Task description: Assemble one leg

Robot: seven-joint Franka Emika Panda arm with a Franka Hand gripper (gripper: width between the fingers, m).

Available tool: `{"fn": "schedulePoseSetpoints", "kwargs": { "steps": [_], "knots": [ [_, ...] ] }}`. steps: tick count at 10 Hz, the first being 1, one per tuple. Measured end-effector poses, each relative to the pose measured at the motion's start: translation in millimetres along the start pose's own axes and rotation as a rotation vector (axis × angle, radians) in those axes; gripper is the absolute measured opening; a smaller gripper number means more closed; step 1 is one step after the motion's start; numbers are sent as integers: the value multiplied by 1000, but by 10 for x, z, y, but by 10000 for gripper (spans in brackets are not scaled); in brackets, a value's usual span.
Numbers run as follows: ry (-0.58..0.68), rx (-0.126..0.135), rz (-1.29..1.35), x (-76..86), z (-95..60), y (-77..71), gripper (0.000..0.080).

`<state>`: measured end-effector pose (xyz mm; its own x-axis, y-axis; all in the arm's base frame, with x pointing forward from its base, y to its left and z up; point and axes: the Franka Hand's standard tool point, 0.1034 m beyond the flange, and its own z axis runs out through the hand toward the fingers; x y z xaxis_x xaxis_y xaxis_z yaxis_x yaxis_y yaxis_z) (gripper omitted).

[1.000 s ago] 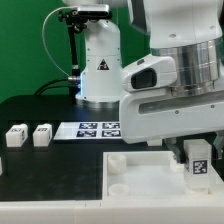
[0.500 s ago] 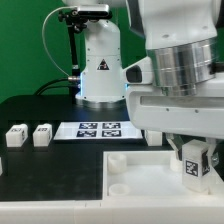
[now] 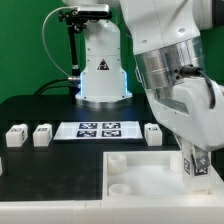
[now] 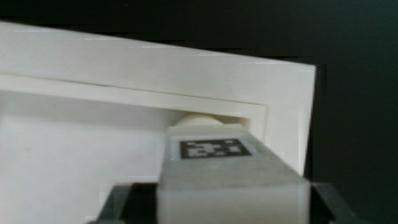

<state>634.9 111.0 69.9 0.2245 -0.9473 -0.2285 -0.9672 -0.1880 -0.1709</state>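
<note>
My gripper (image 3: 197, 160) is shut on a leg (image 3: 195, 166), a small white oblong block with a black-and-white tag. It holds the leg over the right side of the large white tray (image 3: 135, 178). In the wrist view the leg (image 4: 214, 160) stands between the two dark fingers (image 4: 130, 203), with its far end at a round corner socket (image 4: 205, 121) of the tray (image 4: 89, 130). I cannot tell whether the leg touches the socket. Three more legs lie on the black table: two at the exterior view's left (image 3: 15, 137) (image 3: 42, 134) and one behind the tray (image 3: 153, 133).
The marker board (image 3: 98, 129) lies on the table behind the tray. The arm's white base (image 3: 100, 70) stands behind it. The arm's bulky wrist (image 3: 175, 70) hangs over the right half of the scene.
The arm has tilted and swung, uncovering the leg behind the tray. The held leg has turned about its upright axis and stays over the tray's right side.
</note>
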Motion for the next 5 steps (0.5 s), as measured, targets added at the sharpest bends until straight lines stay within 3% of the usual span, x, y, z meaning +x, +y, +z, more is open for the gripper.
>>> {"fn": "schedulePoseSetpoints", "kwargs": {
  "steps": [1,2,3,5],
  "knots": [
    [-2,-14,-81,-11,7,10,531],
    [-23,-50,-280,-58,21,21,531],
    [-36,-71,-470,-91,13,-22,612],
    [-32,-61,-640,-56,24,-21,647]
  ]
}}
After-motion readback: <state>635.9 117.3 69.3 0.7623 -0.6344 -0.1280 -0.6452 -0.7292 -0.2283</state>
